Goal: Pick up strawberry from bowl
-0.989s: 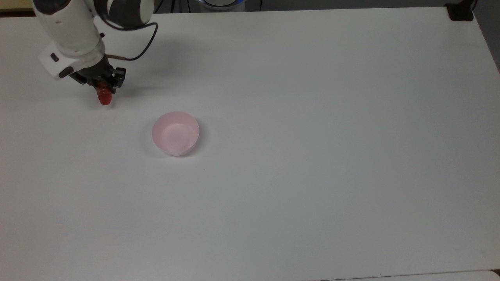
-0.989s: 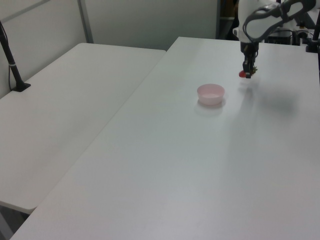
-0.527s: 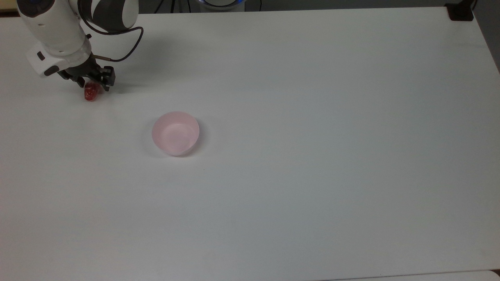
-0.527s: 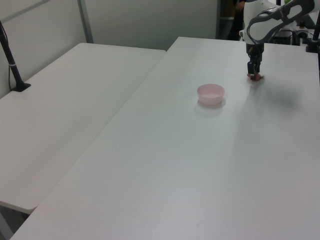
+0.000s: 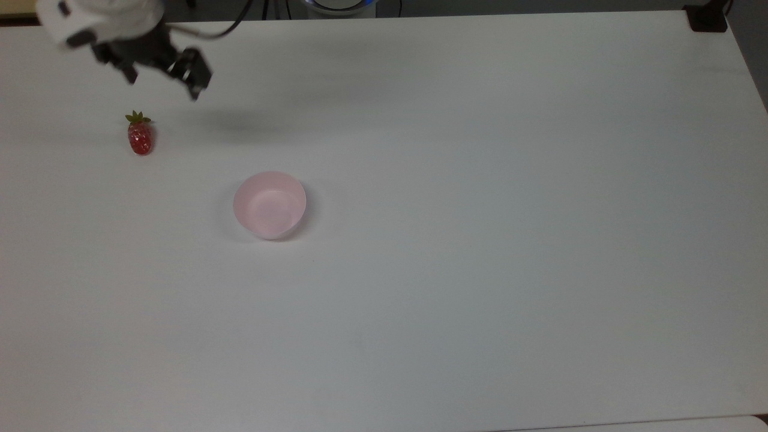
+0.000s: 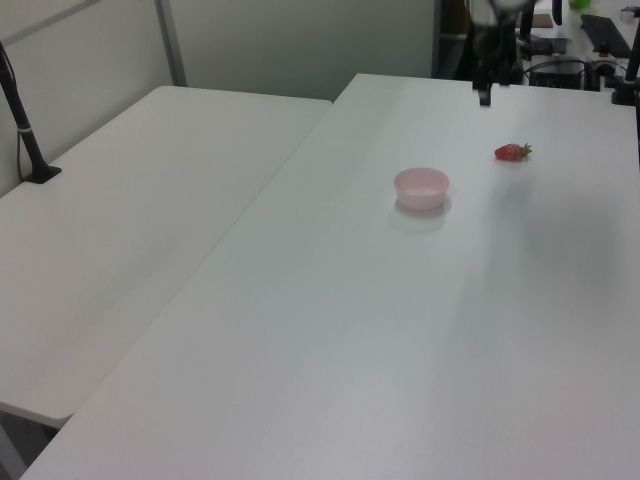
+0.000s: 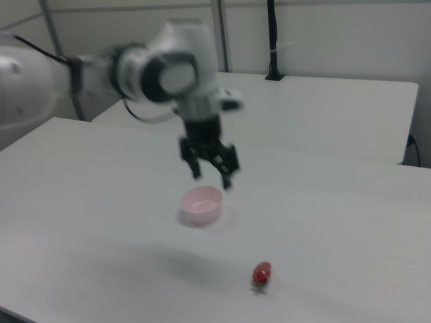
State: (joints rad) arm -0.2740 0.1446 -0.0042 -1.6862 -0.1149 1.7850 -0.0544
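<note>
Strawberry (image 5: 140,137) released, cap toward table's far edge

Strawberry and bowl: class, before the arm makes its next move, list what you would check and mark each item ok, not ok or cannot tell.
1. Strawberry out of the bowl: ok, it lies on the table.
2. Bowl holds nothing: ok.
3. Claw open and holding nothing: ok.
4. Claw off the strawberry: ok, raised above the table.
5. Bowl upright: ok.
6. Strawberry at rest: cannot tell.
</note>
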